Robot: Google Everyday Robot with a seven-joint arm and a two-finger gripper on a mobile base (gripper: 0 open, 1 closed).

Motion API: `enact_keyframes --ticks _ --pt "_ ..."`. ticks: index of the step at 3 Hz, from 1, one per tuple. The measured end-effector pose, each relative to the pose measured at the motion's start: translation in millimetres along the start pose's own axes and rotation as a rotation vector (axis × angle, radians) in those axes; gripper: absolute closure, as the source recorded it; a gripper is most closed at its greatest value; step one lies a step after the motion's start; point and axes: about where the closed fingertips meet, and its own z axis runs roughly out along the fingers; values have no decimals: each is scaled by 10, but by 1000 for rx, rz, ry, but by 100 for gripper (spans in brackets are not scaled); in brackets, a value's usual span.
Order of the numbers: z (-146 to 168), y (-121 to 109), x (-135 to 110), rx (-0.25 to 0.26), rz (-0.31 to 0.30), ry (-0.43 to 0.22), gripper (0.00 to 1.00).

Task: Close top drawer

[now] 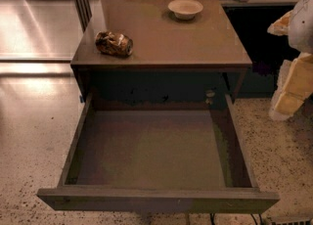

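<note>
The top drawer (156, 200) is pulled far out of the cabinet toward me. It is a wide shallow tray with a dark olive-grey front and a bare brownish floor, and it holds nothing. The lower drawers are hidden beneath it. My gripper (293, 84) shows at the right edge as white and yellowish parts, to the right of the cabinet and above the floor, apart from the drawer.
On the cabinet top (161, 38) stand a small white bowl (185, 8) at the back right and a crumpled brown can (114, 43) at the front left. Speckled floor lies on both sides. A dark wall and metal posts stand behind.
</note>
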Motion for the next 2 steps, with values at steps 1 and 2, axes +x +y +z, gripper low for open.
enact_keyframes --ticks 1,2 --pt "-1 0 0 1 0 0 0" --pt "71 94 52 5 1 -8 0"
